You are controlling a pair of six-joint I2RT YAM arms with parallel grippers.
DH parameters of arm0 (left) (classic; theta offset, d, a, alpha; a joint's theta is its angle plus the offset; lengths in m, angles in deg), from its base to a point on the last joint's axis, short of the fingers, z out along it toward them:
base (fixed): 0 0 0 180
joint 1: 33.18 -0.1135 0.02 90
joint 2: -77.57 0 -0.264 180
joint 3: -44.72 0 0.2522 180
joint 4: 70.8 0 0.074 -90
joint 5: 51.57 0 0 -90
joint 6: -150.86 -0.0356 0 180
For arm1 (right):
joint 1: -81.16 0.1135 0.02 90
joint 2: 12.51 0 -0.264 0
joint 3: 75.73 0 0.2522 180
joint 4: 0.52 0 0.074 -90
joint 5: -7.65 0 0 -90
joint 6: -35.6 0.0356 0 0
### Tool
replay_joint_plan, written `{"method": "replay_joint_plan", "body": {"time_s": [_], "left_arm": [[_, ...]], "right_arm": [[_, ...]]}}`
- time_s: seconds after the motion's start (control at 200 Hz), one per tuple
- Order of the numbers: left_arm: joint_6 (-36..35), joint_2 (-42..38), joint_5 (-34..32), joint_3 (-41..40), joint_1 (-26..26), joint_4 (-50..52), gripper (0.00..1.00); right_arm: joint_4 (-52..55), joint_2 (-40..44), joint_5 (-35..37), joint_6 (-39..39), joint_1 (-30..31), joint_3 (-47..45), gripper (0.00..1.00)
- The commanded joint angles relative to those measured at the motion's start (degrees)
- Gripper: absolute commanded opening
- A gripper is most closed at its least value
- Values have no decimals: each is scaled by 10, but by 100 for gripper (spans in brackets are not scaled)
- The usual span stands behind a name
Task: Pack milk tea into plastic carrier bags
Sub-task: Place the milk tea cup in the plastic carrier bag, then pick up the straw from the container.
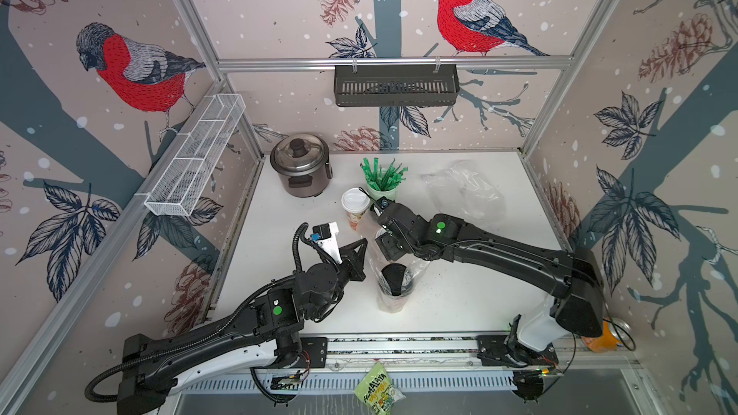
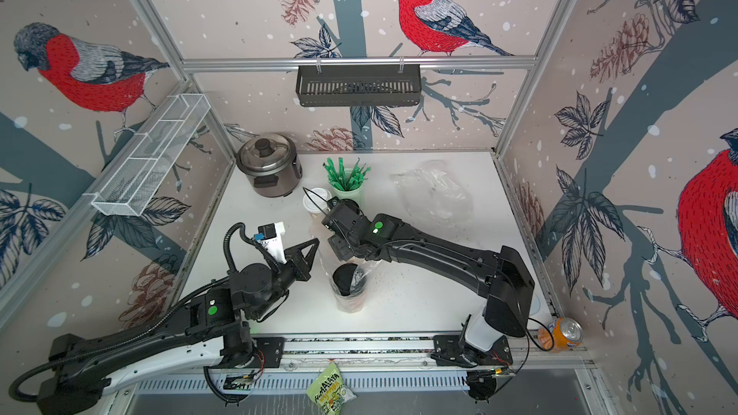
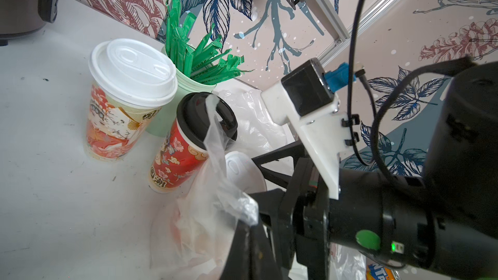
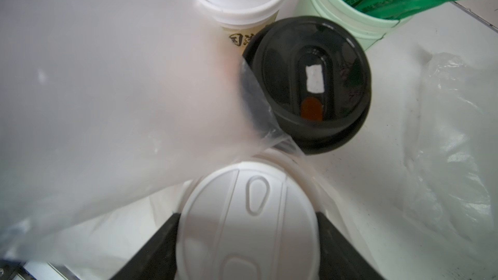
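- Left wrist view: nearest me, my left gripper (image 3: 252,212) is pinched shut on the near bag (image 3: 204,219) at its rim; a packed cup (image 1: 395,279) stands inside. If the film slips, the mouth collapses.
- My right gripper (image 4: 248,219) straddles a white-lidded cup (image 4: 250,192) at that mouth, jaws wide; the lid hides contact, so I cannot tell if it grips. Landing crooked, it could topple both.
- Beyond, a loose black-lidded cup (image 4: 307,84), loose white-lidded cup (image 3: 129,82) and straw cup (image 4: 339,22) crowd close; my retreat may knock them.
- Farthest, the spare bag (image 1: 463,189) lies crumpled.

The blurred bag (image 4: 107,103) hides most of the cream cup (image 4: 237,39).
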Motion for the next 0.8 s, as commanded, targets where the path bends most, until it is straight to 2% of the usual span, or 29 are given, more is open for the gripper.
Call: {"method": "replay_joint_plan", "body": {"time_s": [0.0, 0.18, 0.345, 0.49, 0.665, 0.795], "left_arm": [[6, 0, -15, -2, -1, 1, 0], [6, 3, -13, -5, -1, 1, 0], [6, 2, -17, -11, -1, -1, 0], [6, 1, -22, -15, -1, 0, 0], [7, -3, -28, -19, -1, 6, 0], [10, -11, -33, -23, -1, 13, 0]], "right_arm": [[42, -3, -10, 9, 0, -1, 81], [62, 24, -2, -4, -2, 39, 93], [64, 63, 5, -18, -12, 73, 96], [9, 108, -10, -37, -44, 69, 98], [-49, 119, -54, -51, -123, 54, 89], [-94, 98, -89, -66, -168, 48, 75]]}}
